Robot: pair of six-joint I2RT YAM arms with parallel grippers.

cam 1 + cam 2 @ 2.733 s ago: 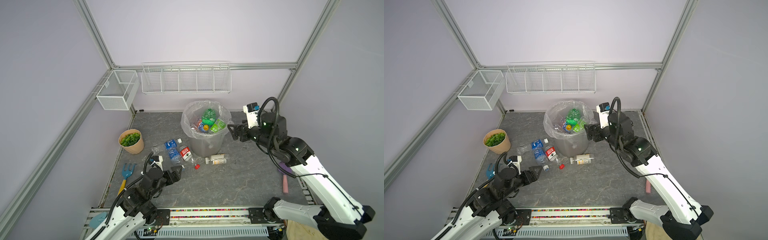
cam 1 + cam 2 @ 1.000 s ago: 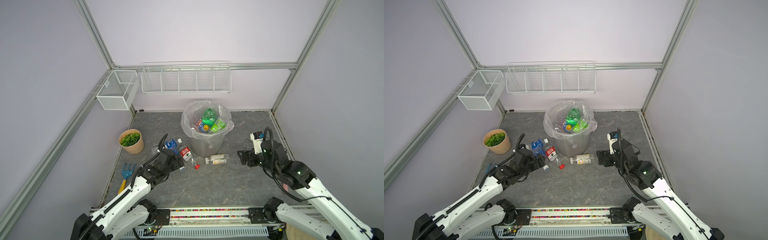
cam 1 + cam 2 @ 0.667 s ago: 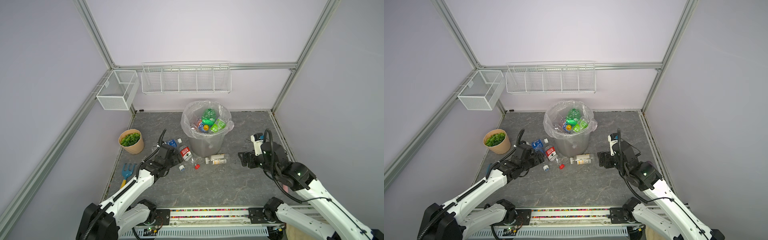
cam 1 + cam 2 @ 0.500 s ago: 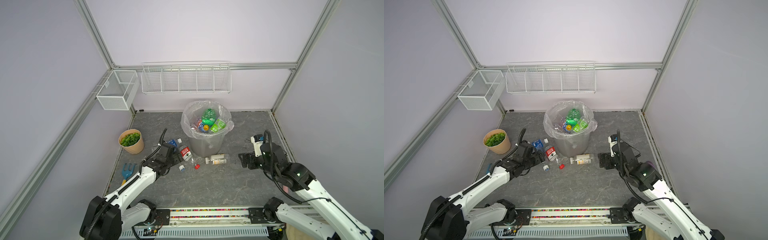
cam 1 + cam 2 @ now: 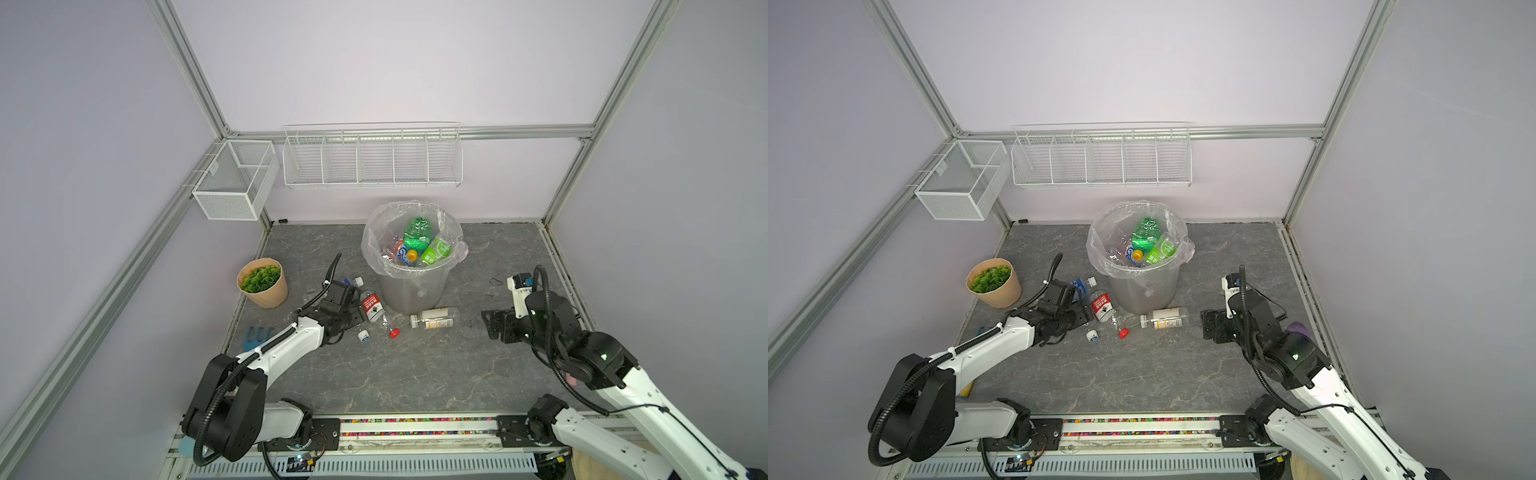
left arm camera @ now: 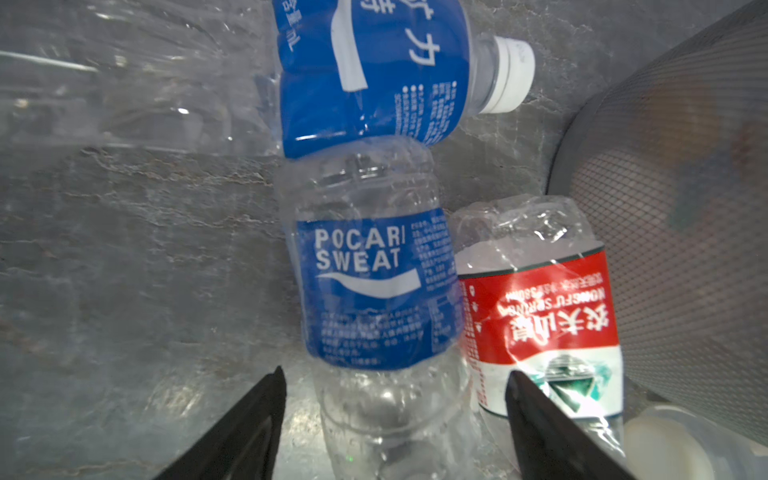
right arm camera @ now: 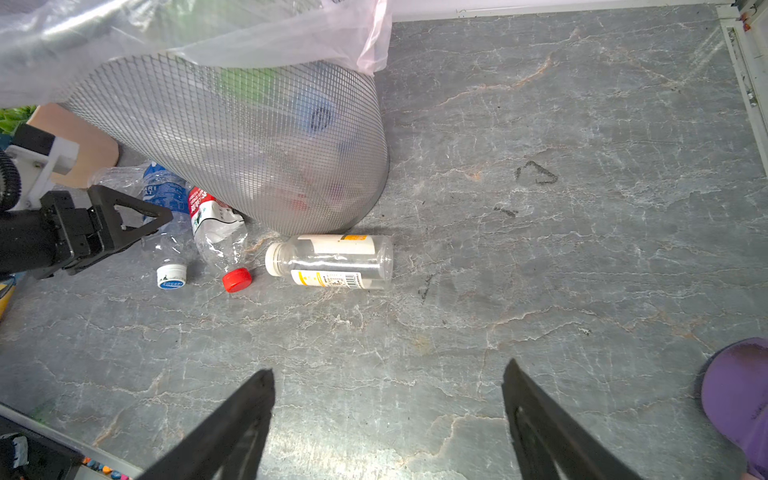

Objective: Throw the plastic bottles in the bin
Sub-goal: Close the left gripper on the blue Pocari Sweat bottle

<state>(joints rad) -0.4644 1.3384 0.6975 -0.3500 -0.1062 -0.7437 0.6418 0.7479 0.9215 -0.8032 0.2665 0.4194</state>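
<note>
Although parked well short of the bottles under three seconds back, now straddles, with the left gripper (image 6: 395, 372), the clear ribbed plastic bottle with the blue label (image 6: 365, 291); holds both black wedge-shaped fingers (image 6: 257, 415) spread wide either side of its tapering shoulder, with a gap at each, gripping nothing; finds that bottle on its side on the grey veined stone-look floor (image 5: 415, 374), near the round grey mesh-walled bin (image 5: 411, 293), where seen before; flank to flank with the crumpled clear bottle with the red label (image 6: 540, 316), base against a second blue-labelled bottle with a ridged white cap (image 6: 374, 70); shows, at the bin's foot, a smooth cylindrical clear bottle with a white-and-yellow label (image 5: 432, 321), on its side and unmoved; heaps green and clear bottles (image 5: 419, 243) inside the bin, within a crinkled clear bag liner (image 5: 370, 245) folded over the rim; has dropped the right gripper (image 7: 388, 366) from beside that rim to a point still well above the floor, well apart from the bin, jaws spread wide and empty, aimed toward the white-labelled bottle; leaves the tan tapered pot of green leaves (image 5: 266, 295) beyond the left arm, as before.
</note>
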